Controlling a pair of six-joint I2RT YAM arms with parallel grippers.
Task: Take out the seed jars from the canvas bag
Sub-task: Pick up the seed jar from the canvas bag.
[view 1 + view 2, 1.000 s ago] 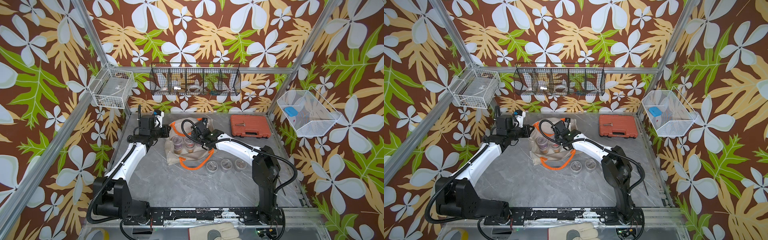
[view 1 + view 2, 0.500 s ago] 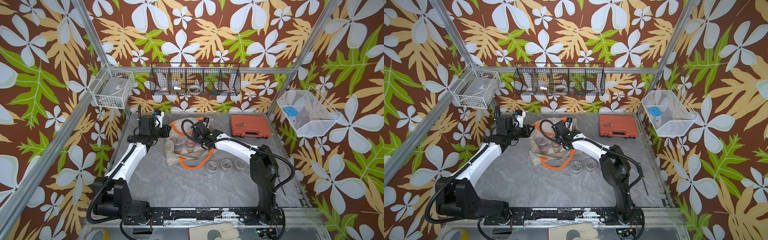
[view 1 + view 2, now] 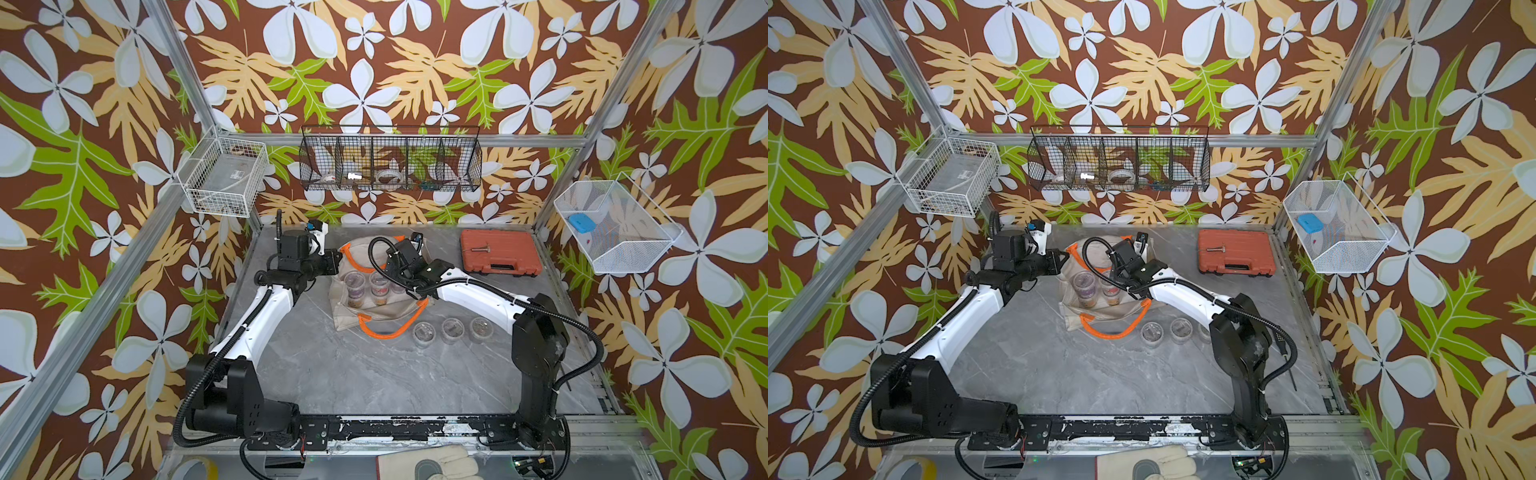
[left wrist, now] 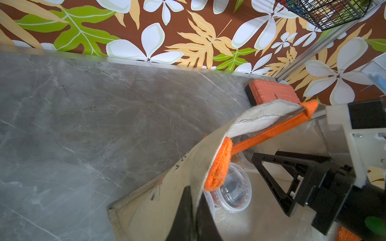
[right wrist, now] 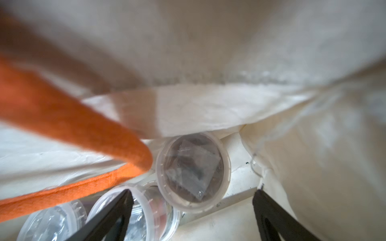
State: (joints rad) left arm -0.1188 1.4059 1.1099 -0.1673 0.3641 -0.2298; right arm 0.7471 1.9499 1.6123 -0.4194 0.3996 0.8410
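Note:
The beige canvas bag [image 3: 376, 309] with orange handles [image 3: 390, 330] lies at mid-table, its mouth held up. My left gripper [image 4: 194, 201] is shut on the bag's upper edge [image 4: 211, 150]. My right gripper [image 5: 192, 193] reaches inside the bag, open, its fingers [image 5: 117, 210] either side of a clear seed jar [image 5: 193, 171] with dark seeds, not closed on it. Two more jars [image 5: 133, 210] lie beside that one. In both top views, two jars [image 3: 354, 284] [image 3: 1084, 286] show in the bag's mouth. Three jars [image 3: 424, 332] [image 3: 1152, 332] stand on the table in front of the bag.
An orange-red tool case [image 3: 500, 253] lies at the back right. A black wire basket [image 3: 390, 160] hangs on the back wall, with white wire baskets on the left wall [image 3: 226, 178] and the right wall [image 3: 615, 226]. A glove [image 3: 428, 463] lies at the front edge.
My right gripper has shifted slightly to the right in the bag and its jaws have narrowed a little. The left gripper still holds the bag's edge in the same place.

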